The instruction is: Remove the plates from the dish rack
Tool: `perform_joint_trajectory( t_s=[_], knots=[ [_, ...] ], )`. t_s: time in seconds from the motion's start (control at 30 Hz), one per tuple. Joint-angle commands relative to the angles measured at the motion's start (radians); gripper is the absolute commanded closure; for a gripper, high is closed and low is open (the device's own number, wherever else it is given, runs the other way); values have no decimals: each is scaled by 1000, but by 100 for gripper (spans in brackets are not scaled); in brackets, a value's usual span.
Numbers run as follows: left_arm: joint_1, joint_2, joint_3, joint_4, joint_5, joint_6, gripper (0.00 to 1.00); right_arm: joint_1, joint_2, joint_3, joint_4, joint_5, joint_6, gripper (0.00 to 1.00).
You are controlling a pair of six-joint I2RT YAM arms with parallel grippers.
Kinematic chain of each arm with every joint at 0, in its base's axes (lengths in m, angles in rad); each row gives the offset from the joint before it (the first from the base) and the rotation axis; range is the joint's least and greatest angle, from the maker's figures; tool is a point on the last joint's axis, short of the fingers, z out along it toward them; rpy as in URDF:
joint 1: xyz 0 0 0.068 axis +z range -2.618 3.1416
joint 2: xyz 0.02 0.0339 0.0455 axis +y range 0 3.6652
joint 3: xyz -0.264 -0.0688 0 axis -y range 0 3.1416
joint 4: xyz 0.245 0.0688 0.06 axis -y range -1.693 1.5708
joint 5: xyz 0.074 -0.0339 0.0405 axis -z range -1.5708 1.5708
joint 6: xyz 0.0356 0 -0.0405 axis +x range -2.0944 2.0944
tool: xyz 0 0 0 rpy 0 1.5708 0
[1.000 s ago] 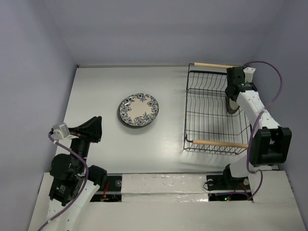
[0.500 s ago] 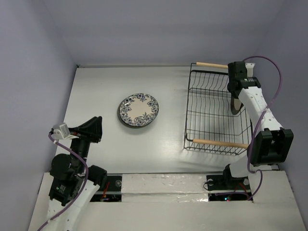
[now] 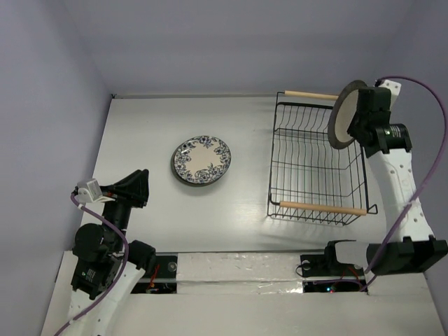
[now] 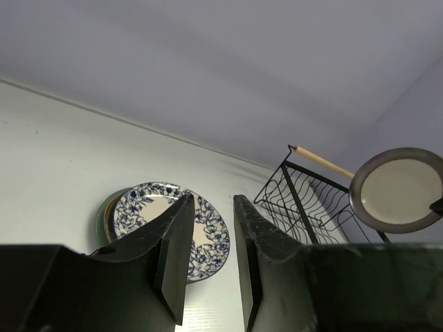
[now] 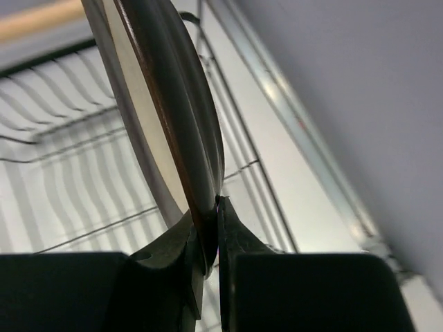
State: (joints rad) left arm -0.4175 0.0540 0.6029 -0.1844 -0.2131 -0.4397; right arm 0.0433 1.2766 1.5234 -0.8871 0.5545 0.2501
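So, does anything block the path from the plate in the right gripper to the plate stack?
Nothing visible does: the brown-rimmed plate looks lifted above the dish rack, with bare table before the floral-topped stack.

The floral plate (image 3: 201, 160), left on the white table (image 3: 140, 133), shows blue flowers on white, with a teal plate (image 4: 100, 221) edging out beneath. Far right, the brown-rimmed plate (image 3: 343, 115) has a cream centre. The dish rack (image 3: 308, 164) is black wire with pale wooden handles (image 3: 322, 208).
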Motion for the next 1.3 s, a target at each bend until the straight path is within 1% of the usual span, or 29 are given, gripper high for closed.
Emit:
perform_joint_trajectory(
  t_s=[0.0,0.03,0.07,0.1,0.13,0.17,0.2,0.23,0.27,0.3,0.37,0.4,0.43,0.5,0.53,0.57,0.6,0.63,0.7,0.77,0.87,0.97,1.07,1.1,1.27],
  knots=[
    [-4,3,20,33,6,1,73,-3,-138,45,203,-182,176,100],
    [-4,1,20,33,6,1,73,-3,-201,14,285,-242,211,100],
    [-4,3,18,31,6,2,73,6,-227,-20,336,-310,245,100],
    [-4,3,18,31,6,4,73,15,-253,-102,382,-418,324,100],
    [-4,6,18,36,6,6,73,24,-275,-150,493,-467,366,100],
    [-4,7,18,34,6,6,73,38,-301,-198,554,-517,402,100],
    [-4,10,18,36,6,7,73,74,-304,-244,609,-604,472,100],
    [-4,20,18,36,6,7,73,101,-303,-322,723,-632,501,100],
    [-4,24,18,34,6,7,72,128,-283,-348,773,-654,537,100],
    [-15,30,18,34,6,7,72,189,-266,-365,805,-663,551,100],
    [-15,43,18,36,6,9,72,243,-231,-402,920,-683,577,100],
    [-15,46,17,37,6,7,71,268,-189,-413,960,-708,612,100],
    [-15,52,17,36,6,7,71,321,-169,-420,1038,-712,627,100],
    [-15,56,15,37,6,7,70,372,-116,-417,1094,-714,653,100],
    [-15,60,15,37,6,7,70,397,-53,-410,1140,-719,661,100],
    [-15,64,15,37,6,7,70,438,-18,-402,1165,-725,667,100],
    [-15,66,15,39,6,7,69,455,18,-379,1185,-734,684,100],
    [-15,70,15,37,6,7,69,470,96,-368,1230,-764,698,100],
    [-15,75,14,39,6,7,69,510,167,-349,1287,-788,730,100],
    [-15,81,14,39,6,7,68,532,257,-333,1324,-792,742,100],
    [-15,90,15,37,6,2,68,564,341,-324,1367,-791,759,100],
    [-15,92,17,31,6,1,67,586,386,-324,1387,-788,773,100],
    [-15,87,15,31,6,-2,67,607,438,-321,1384,-795,778,96],
    [-15,87,17,31,6,-2,67,616,463,-321,1384,-806,781,94],
    [-15,96,17,28,6,-2,67,635,491,-347,1395,-806,796,90]
  ],
)
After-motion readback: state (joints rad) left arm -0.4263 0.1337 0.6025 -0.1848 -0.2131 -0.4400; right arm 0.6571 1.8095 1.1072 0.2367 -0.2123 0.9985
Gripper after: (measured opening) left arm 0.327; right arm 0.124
